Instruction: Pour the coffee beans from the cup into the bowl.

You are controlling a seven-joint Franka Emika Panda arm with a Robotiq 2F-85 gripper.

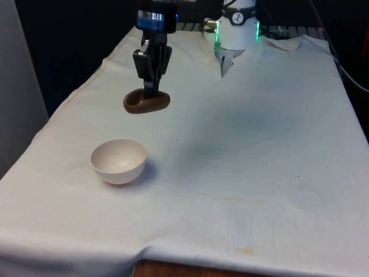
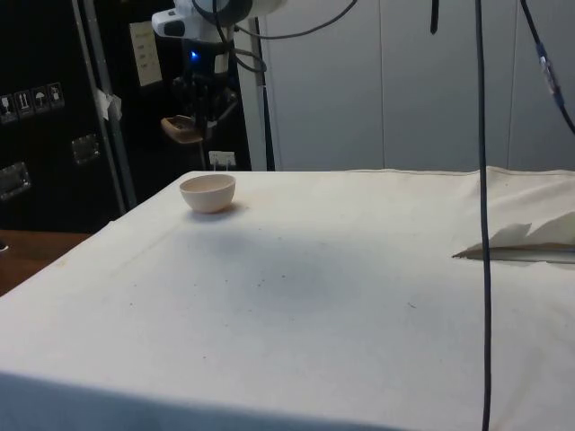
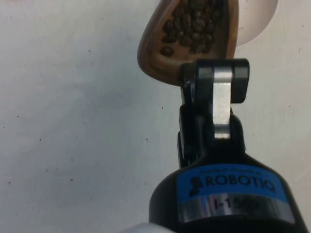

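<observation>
A brown wooden cup (image 1: 146,102) hangs in the air above the table, held by its rim in my black gripper (image 1: 151,88), which is shut on it. In the wrist view the cup (image 3: 194,34) holds dark coffee beans (image 3: 190,25) and sits roughly level. The side view has the cup (image 2: 183,130) raised above and a little left of the bowl (image 2: 208,192). The bowl (image 1: 118,161) is white, upright and looks empty, on the cloth nearer the front edge than the cup. A part of its rim (image 3: 260,19) peeks past the cup in the wrist view.
The white cloth (image 1: 248,150) covers the whole table, with wide bare room to the front view's right of the bowl. A black cable (image 2: 482,215) hangs down in the side view. The robot's base (image 1: 237,29) stands at the far end.
</observation>
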